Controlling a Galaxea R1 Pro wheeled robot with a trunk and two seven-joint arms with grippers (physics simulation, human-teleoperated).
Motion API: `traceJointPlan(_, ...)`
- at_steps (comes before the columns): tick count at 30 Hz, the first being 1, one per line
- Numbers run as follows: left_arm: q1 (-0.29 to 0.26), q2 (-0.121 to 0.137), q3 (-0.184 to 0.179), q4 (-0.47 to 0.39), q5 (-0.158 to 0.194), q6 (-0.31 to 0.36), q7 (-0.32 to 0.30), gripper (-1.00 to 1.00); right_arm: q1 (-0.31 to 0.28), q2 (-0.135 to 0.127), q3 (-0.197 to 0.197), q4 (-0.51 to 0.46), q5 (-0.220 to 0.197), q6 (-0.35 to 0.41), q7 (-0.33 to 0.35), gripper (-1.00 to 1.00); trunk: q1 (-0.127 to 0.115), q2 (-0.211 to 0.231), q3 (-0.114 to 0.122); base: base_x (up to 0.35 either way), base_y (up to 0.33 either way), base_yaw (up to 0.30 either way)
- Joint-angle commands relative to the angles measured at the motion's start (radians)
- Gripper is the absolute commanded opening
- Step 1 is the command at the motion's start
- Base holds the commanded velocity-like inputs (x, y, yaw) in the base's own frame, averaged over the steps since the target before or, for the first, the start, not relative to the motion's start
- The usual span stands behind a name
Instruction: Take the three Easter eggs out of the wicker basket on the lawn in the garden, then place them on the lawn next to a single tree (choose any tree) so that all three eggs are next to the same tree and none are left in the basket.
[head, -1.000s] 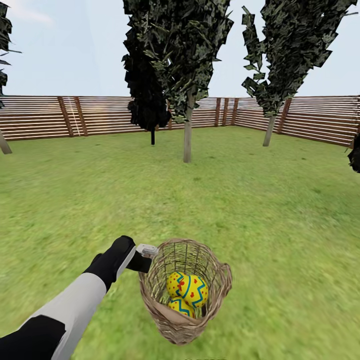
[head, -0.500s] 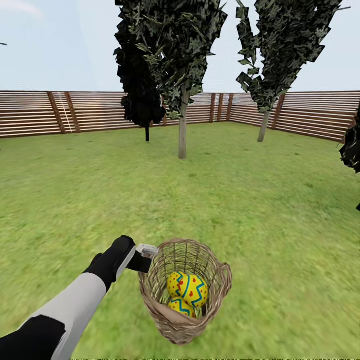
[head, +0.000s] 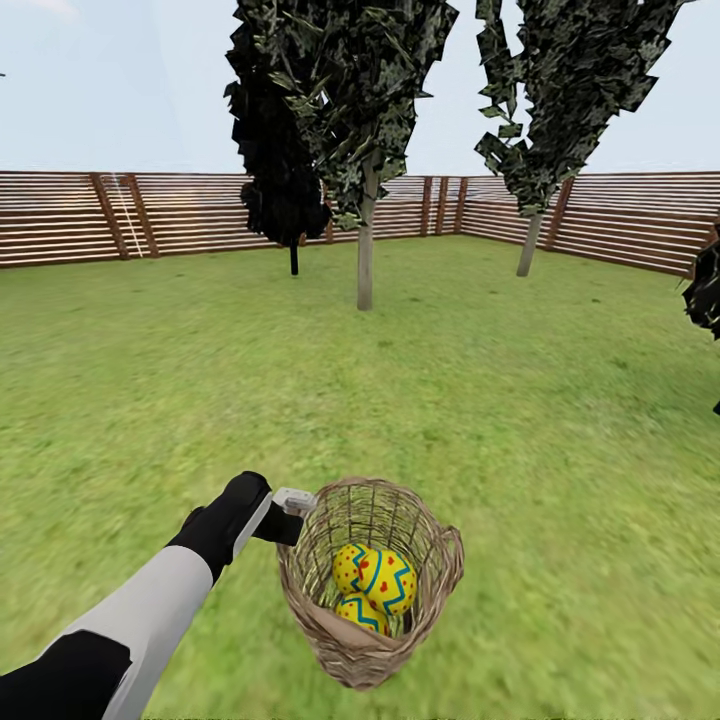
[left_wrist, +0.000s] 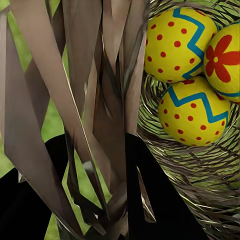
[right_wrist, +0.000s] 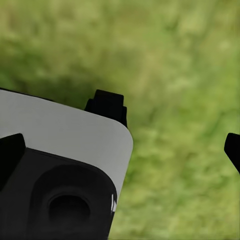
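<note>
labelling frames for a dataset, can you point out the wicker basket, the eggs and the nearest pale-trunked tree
wicker basket (head: 440, 560): head view, on its right woven wall.
Easter eggs (head: 386, 580): head view, on the top egg's yellow shell.
tree (head: 365, 262): head view, on its pale trunk.

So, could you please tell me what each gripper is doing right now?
Left gripper: closed on the wicker basket rim.
Right gripper: open, holding nothing.
</note>
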Motion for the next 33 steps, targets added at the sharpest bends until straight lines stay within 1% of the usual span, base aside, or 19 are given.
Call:
traceJointPlan(1, -0.001, 0.000, -0.002, -0.001, 0.016, 0.005, 0.002, -1.00, -0.001, 0.000, -0.009, 0.001, 0.009, 0.002, 0.002, 1.00, 0.000, -0.001, -0.002, 0.000, 0.000, 0.000)
traceJointPlan(23, -0.001, 0.000, -0.002, -0.003, 0.015, 0.003, 0.002, -1.00, 0.001, 0.000, -0.009, 0.001, 0.009, 0.002, 0.002, 1.00, 0.000, -0.001, -0.036, 0.002, 0.000, 0.000)
traceJointPlan(33, -0.001, 0.002, -0.002, -0.003, 0.017, 0.003, 0.001, -1.00, 0.001, 0.000, -0.008, 0.001, 0.009, 0.002, 0.002, 1.00, 0.000, -0.001, -0.036, 0.251, 0.114, 0.000)
